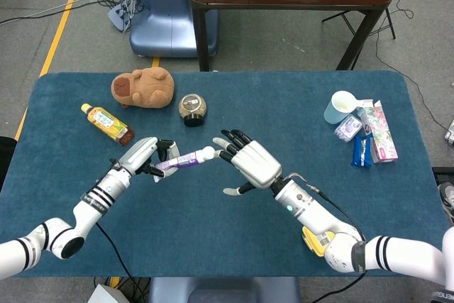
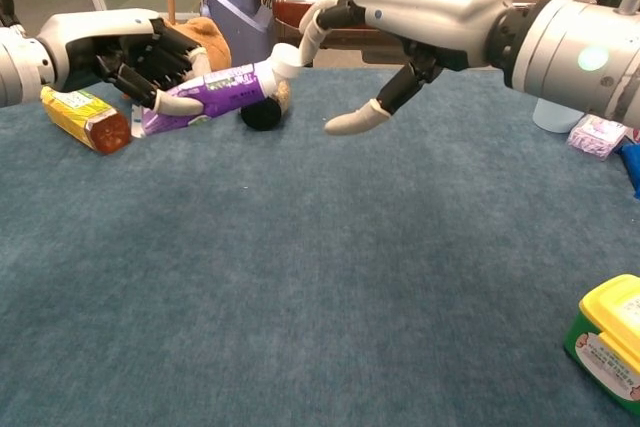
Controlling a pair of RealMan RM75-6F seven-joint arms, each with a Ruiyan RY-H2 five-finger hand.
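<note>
The left hand [image 1: 142, 156] grips a purple tube [image 1: 186, 160] above the blue table [image 1: 213, 246], its white cap [image 2: 288, 58] touching the fingertips [image 2: 312, 35] of the open, empty right hand [image 1: 248, 163], so closing the cap seems underway, with the right hand moving away next.

— What do I have at ten o'clock?
— Capybara plush [image 1: 142, 86], tea bottle [image 1: 106, 123] below it, round jar [image 1: 191, 108] toward eleven.
— And two o'clock?
— Blue cup [image 1: 339, 106], sachets [image 1: 362, 140] beside it. Yellow tub [image 2: 611, 343] at five.
</note>
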